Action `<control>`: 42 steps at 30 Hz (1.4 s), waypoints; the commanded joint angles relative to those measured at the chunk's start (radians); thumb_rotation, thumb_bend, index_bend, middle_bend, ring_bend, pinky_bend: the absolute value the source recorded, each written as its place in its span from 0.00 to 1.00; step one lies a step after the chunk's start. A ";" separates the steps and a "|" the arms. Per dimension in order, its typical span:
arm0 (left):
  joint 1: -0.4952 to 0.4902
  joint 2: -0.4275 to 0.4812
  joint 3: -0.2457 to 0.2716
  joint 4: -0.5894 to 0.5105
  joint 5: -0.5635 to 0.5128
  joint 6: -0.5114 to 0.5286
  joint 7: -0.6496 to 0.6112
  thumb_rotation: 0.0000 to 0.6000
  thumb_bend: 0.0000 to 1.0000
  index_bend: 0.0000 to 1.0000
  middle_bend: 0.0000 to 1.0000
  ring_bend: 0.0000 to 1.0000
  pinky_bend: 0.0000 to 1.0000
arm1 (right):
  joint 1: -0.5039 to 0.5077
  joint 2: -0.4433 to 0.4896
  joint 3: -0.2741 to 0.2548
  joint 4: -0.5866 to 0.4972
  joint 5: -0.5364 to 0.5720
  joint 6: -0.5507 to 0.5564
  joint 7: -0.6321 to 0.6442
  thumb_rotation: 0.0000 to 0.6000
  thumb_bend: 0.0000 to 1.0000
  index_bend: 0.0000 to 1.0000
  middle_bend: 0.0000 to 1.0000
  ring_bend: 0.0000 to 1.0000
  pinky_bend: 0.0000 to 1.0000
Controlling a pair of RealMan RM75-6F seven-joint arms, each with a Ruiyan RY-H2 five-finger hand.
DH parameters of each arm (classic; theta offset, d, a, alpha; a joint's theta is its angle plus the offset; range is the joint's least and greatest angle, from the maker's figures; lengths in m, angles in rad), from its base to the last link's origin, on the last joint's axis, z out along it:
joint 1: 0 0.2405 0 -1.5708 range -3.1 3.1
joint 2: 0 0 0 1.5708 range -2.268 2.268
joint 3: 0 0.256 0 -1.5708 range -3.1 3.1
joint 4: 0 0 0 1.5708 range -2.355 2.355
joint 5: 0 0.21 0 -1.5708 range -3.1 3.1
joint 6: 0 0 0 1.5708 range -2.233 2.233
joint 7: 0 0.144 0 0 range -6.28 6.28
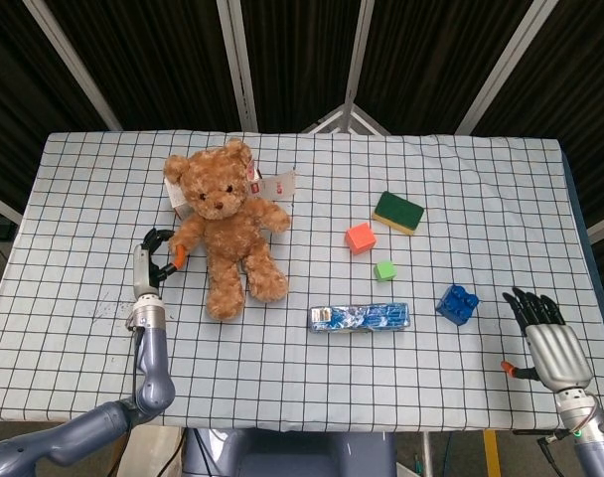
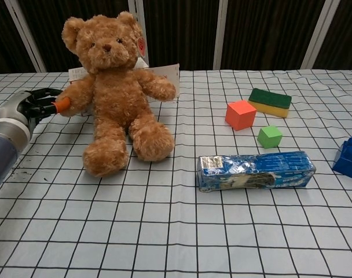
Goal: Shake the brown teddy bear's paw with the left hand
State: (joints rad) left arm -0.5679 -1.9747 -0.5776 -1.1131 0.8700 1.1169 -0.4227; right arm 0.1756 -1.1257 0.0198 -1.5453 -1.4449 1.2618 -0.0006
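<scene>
The brown teddy bear [image 1: 223,224] [image 2: 112,87] sits on the checked table [image 1: 461,199], leaning toward the table's left side, legs stretched forward. My left hand [image 1: 156,253] [image 2: 38,104] grips the bear's outstretched paw [image 2: 72,101] from the left, its orange-tipped thumb pressed on the fur. My right hand [image 1: 548,340] rests at the table's near right corner with fingers spread, holding nothing; the chest view does not show it.
White paper cards [image 1: 275,184] lie behind the bear. A green sponge [image 1: 398,211], an orange cube [image 1: 360,238], a small green cube [image 1: 384,269], a blue brick [image 1: 458,303] and a blue foil packet [image 1: 360,317] lie to the right.
</scene>
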 commanded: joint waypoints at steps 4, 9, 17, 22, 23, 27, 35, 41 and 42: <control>-0.009 -0.014 -0.004 0.022 0.006 -0.012 -0.018 1.00 0.63 0.43 0.41 0.05 0.06 | 0.001 0.000 0.001 -0.001 0.002 -0.001 -0.004 1.00 0.10 0.00 0.00 0.00 0.00; -0.013 -0.007 -0.010 -0.026 0.039 0.023 -0.018 1.00 0.63 0.43 0.41 0.05 0.06 | 0.004 -0.003 0.000 0.000 0.002 -0.007 -0.007 1.00 0.10 0.00 0.00 0.00 0.00; 0.004 0.010 -0.004 -0.077 0.040 0.043 0.004 1.00 0.63 0.43 0.41 0.05 0.06 | 0.005 -0.004 -0.003 -0.002 0.001 -0.011 -0.016 1.00 0.10 0.00 0.00 0.00 0.00; 0.004 0.008 -0.006 -0.033 -0.001 0.002 0.016 1.00 0.63 0.43 0.41 0.05 0.06 | 0.004 -0.004 -0.003 -0.003 -0.005 -0.004 -0.012 1.00 0.10 0.00 0.00 0.00 0.00; 0.001 0.005 -0.007 -0.017 -0.006 -0.008 0.016 1.00 0.63 0.43 0.40 0.05 0.06 | 0.004 -0.003 -0.004 -0.003 -0.008 -0.002 -0.008 1.00 0.10 0.00 0.00 0.00 0.00; -0.010 -0.006 -0.011 0.018 -0.011 -0.033 0.002 1.00 0.62 0.43 0.39 0.05 0.06 | 0.003 -0.002 -0.005 0.000 -0.012 0.001 -0.002 1.00 0.10 0.00 0.00 0.00 0.00; 0.003 0.006 0.014 -0.018 0.057 -0.009 -0.037 1.00 0.45 0.22 0.19 0.00 0.03 | 0.005 0.008 -0.015 -0.006 -0.031 -0.002 0.018 1.00 0.10 0.00 0.00 0.00 0.00; 0.039 0.020 0.046 -0.021 0.145 0.037 -0.133 1.00 0.44 0.02 0.07 0.00 0.00 | 0.001 0.010 -0.014 -0.008 -0.031 0.008 0.016 1.00 0.10 0.00 0.00 0.00 0.00; 0.049 0.027 0.047 -0.024 0.152 0.042 -0.156 1.00 0.43 0.01 0.06 0.00 0.00 | 0.001 0.010 -0.014 -0.008 -0.030 0.007 0.016 1.00 0.10 0.00 0.00 0.00 0.00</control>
State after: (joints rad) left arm -0.5397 -1.9595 -0.5404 -1.1319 0.9987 1.1434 -0.5369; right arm 0.1763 -1.1158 0.0062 -1.5538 -1.4749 1.2695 0.0156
